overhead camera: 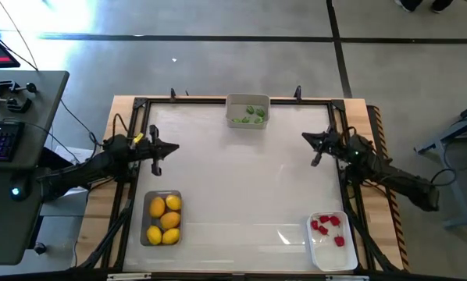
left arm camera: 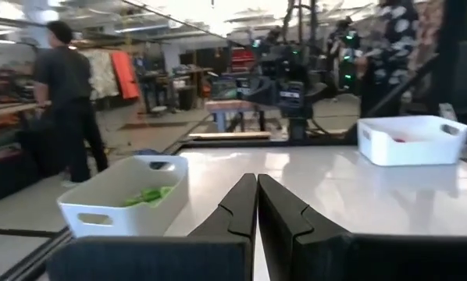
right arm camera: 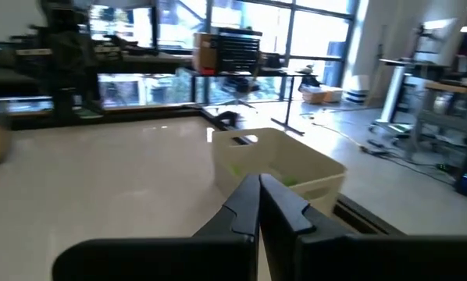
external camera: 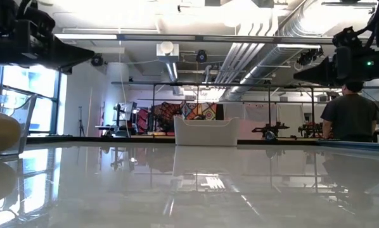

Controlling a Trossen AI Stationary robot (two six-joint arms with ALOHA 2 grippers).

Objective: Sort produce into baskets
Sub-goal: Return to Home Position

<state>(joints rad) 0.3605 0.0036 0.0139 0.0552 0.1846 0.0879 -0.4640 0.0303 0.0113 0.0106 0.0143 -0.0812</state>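
Observation:
Three baskets stand on the white table top. A pale one [overhead camera: 247,111] at the far edge holds green pieces [overhead camera: 254,112]. A clear one [overhead camera: 162,218] at the near left holds several yellow-orange ovals [overhead camera: 165,220]. A white one [overhead camera: 329,238] at the near right holds several red pieces [overhead camera: 327,225]. My left gripper [overhead camera: 171,147] hangs shut over the table's left side, pointing level toward the middle; its shut fingers show in the left wrist view [left arm camera: 257,178]. My right gripper [overhead camera: 305,137] hangs shut over the right side, likewise level [right arm camera: 258,178]. Neither holds anything.
A black frame [overhead camera: 218,100] runs round the table top. A desk with a keyboard [overhead camera: 1,140] stands to the left of the table. A person [left arm camera: 65,101] stands in the room beyond. The table's middle [overhead camera: 241,179] lies bare between the baskets.

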